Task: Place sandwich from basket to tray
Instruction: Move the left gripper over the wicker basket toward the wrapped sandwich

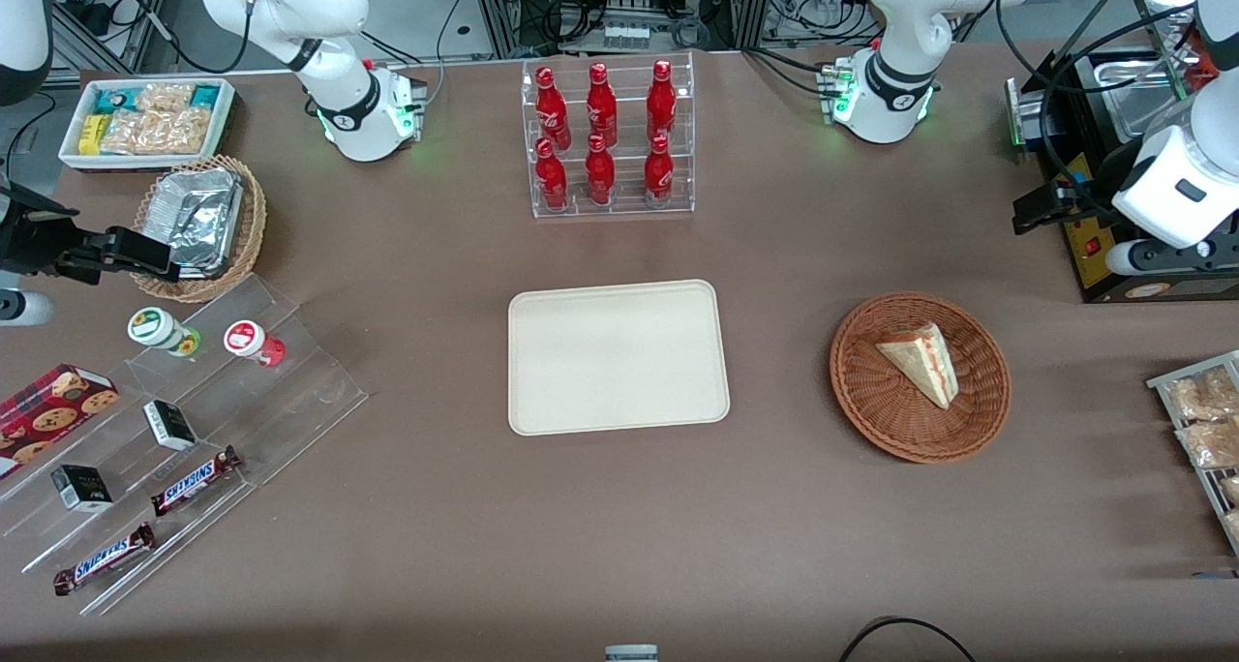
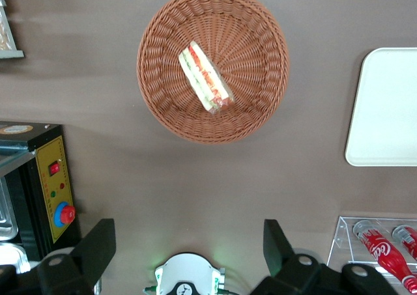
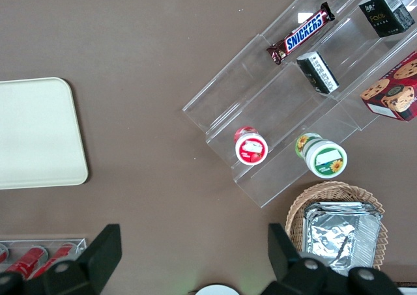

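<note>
Pincer [image 2: 189, 249], spread wide, hangs high above basket [image 2: 260, 106] holding sandwich [image 2: 205, 77].

A brown table [image 1: 619, 507] is carrying everything. A cream tray [image 1: 618, 356] is lying flat at its middle. A reddish wicker basket [image 1: 920, 377] is sitting toward the working arm's end. A clear rack of red bottles [image 1: 608, 137] is standing near the table edge farthest from the front camera. The gripper [image 2: 189, 246] is hanging above the table, fingers spread apart.
</note>
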